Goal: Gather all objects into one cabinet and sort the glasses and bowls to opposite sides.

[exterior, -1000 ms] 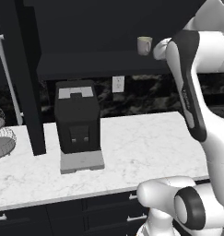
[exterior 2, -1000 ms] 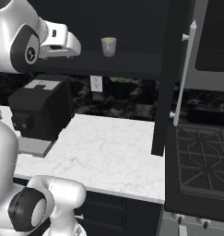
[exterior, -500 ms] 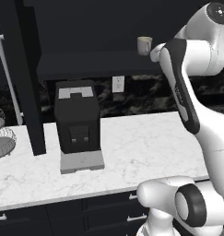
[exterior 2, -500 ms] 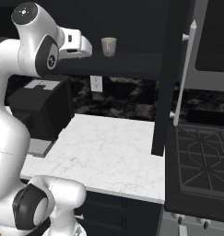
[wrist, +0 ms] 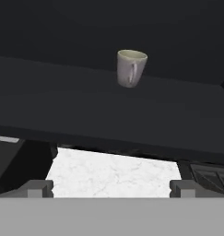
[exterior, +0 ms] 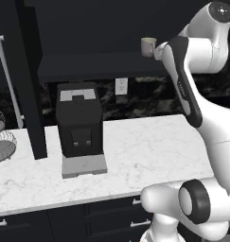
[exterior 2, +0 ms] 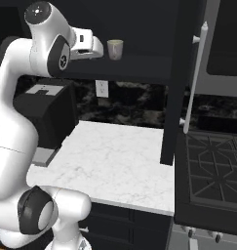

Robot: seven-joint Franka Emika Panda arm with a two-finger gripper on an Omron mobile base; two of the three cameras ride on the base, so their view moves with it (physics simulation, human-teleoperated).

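The grey-beige cup (wrist: 131,67) stands upright on the dark cabinet shelf (wrist: 85,110), upper centre of the hand view, small, pale inside, with a side handle. The gripper (wrist: 111,188) faces it from short of the shelf edge, jaws spread wide and empty. This looks like the reach to pick the cup, so the next move calls for advancing level until the fingers straddle it.

arm (exterior: 197,94): glossy white rounded links | dark grey joint caps | black inner stripe
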